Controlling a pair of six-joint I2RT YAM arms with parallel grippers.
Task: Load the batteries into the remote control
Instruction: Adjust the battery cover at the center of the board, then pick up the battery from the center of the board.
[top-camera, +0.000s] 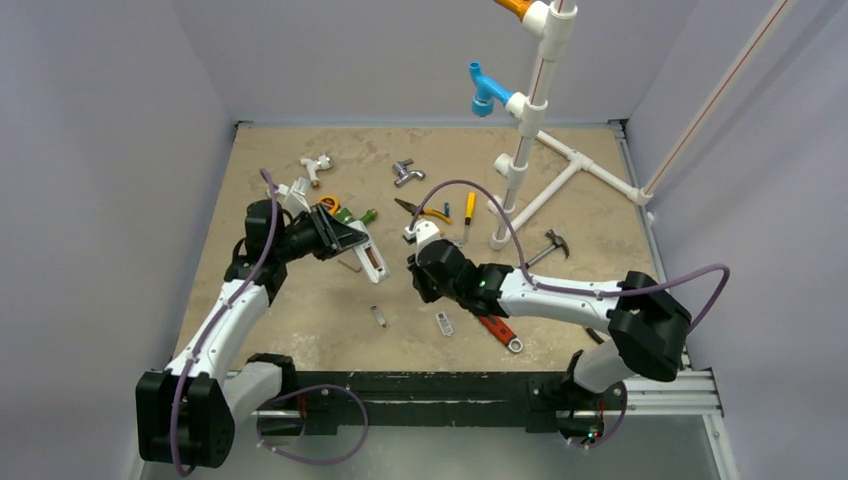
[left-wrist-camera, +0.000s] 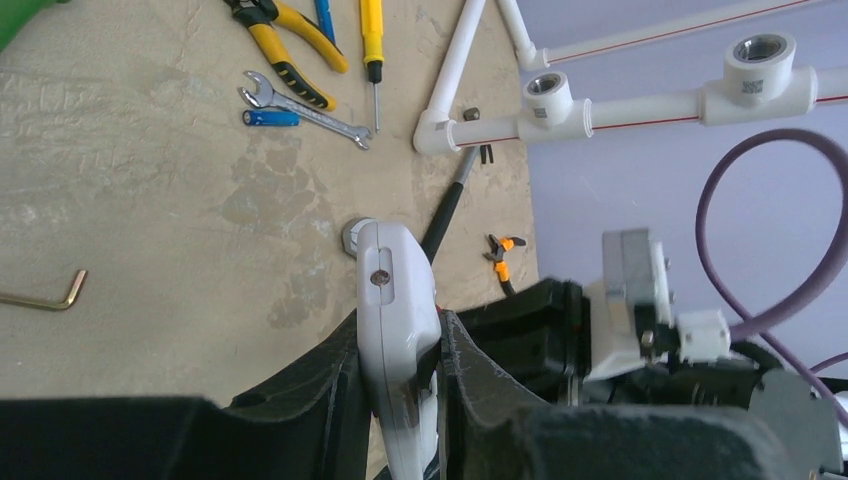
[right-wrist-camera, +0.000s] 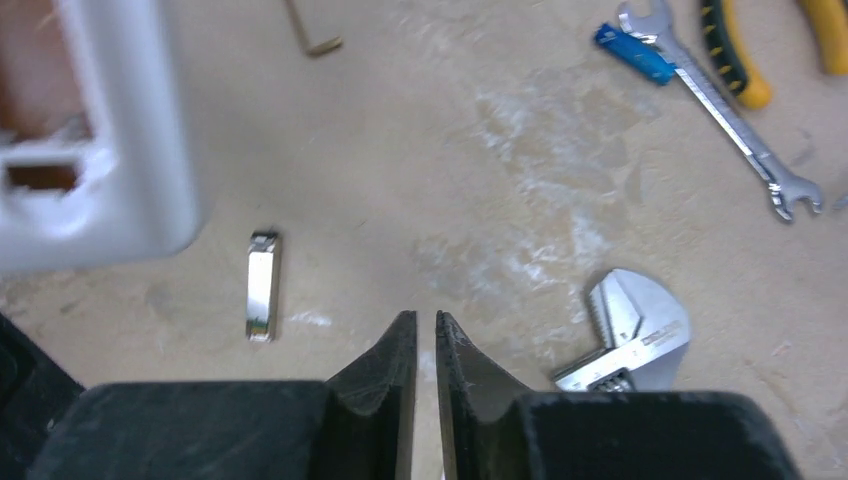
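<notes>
My left gripper (left-wrist-camera: 400, 350) is shut on the white remote control (left-wrist-camera: 395, 300), clamping its sides and holding it above the table. In the top view the remote control (top-camera: 372, 255) hangs left of centre, and a reddish recess shows in its back (right-wrist-camera: 120, 150). One blue battery (left-wrist-camera: 270, 118) lies on the table beside a flat spanner, and it also appears far off in the right wrist view (right-wrist-camera: 633, 53). My right gripper (right-wrist-camera: 426, 318) hovers over bare table right of the remote, with only a slim gap between its jaws and nothing in them. From above, the right gripper (top-camera: 425, 283) points down near the table's middle.
A small silvery metal piece (right-wrist-camera: 262, 285) lies left of the right fingers, and an adjustable wrench head (right-wrist-camera: 630, 335) lies to their right. A hex key (right-wrist-camera: 312, 35), spanner (right-wrist-camera: 730, 110), yellow pliers (left-wrist-camera: 285, 40) and hammer (top-camera: 548, 248) lie around. A white pipe frame (top-camera: 540, 180) stands back right.
</notes>
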